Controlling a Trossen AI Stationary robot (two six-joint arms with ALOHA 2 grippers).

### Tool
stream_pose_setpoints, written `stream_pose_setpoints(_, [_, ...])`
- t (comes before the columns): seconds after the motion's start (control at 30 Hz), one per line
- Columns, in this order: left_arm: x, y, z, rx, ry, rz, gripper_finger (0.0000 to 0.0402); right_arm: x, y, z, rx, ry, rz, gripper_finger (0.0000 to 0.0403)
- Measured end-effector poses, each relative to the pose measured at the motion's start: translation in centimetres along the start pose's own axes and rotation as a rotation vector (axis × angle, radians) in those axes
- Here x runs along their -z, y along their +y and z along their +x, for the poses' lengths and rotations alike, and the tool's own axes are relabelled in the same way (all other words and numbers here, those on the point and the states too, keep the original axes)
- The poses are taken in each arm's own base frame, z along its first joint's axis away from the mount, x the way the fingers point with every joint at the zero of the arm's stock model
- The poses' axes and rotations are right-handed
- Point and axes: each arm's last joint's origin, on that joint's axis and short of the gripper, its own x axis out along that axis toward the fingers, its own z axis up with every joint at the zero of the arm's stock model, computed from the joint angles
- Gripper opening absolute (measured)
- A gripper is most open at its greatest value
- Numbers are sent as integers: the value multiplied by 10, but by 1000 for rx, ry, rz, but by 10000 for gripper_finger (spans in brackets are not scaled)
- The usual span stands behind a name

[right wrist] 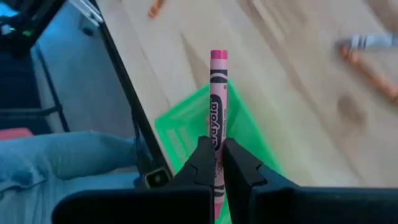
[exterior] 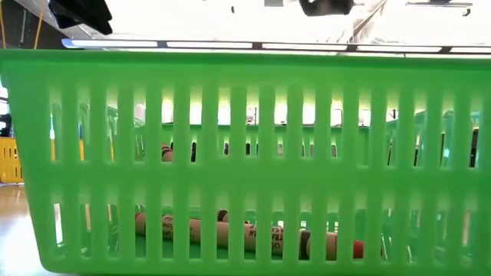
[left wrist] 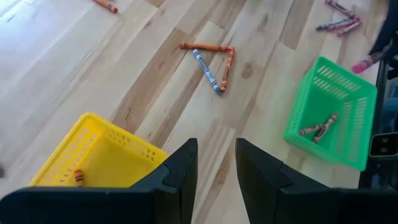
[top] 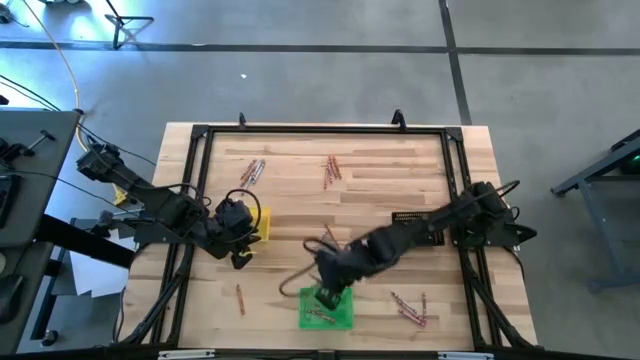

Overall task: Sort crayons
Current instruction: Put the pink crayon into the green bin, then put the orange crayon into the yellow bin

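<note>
**Over the green tray at the table's near edge**

Above the green slatted plastic tray, close to the table's front frame rail, the right gripper pinches a pink paper-wrapped crayon tight between its fingers. Brown crayons lie inside that tray. The left gripper hangs slightly parted and empty beside the yellow slatted tray. Bare wooden tabletop stretches between them; loose crayons sit scattered near the far rail.

Three baskets: one green basket, one yellow basket, one black basket. Two arms. Loose crayons in several clusters, not countable.
</note>
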Motion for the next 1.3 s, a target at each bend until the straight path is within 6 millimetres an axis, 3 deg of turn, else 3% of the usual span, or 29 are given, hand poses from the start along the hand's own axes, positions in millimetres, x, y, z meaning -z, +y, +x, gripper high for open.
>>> stream_pose_setpoints(0.2, [2, -1, -3, 16, 10, 38, 95, 39, 21, 14, 7, 20, 10, 1])
stream_pose_setpoints(0.43, [3, -1, -5, 23, 13, 56, 95, 63, 23, 56, 70, 73, -26, 1])
stream_pose_setpoints(0.6, [3, -1, -5, 25, 12, 25, 95, 57, 14, 75, 108, 80, -46, 1])
stream_pose_setpoints(0.8, [6, -3, -7, 39, 17, 23, 95, 52, 6, 81, 133, 121, -89, 9])
stream_pose_setpoints(1.17, [12, -8, -11, 52, 5, -14, 95, 48, 1, 81, 150, 143, -151, 111])
stream_pose_setpoints(1.3, [17, -11, -13, 91, 53, -2, 95, 47, -4, 80, 177, 171, -144, 124])
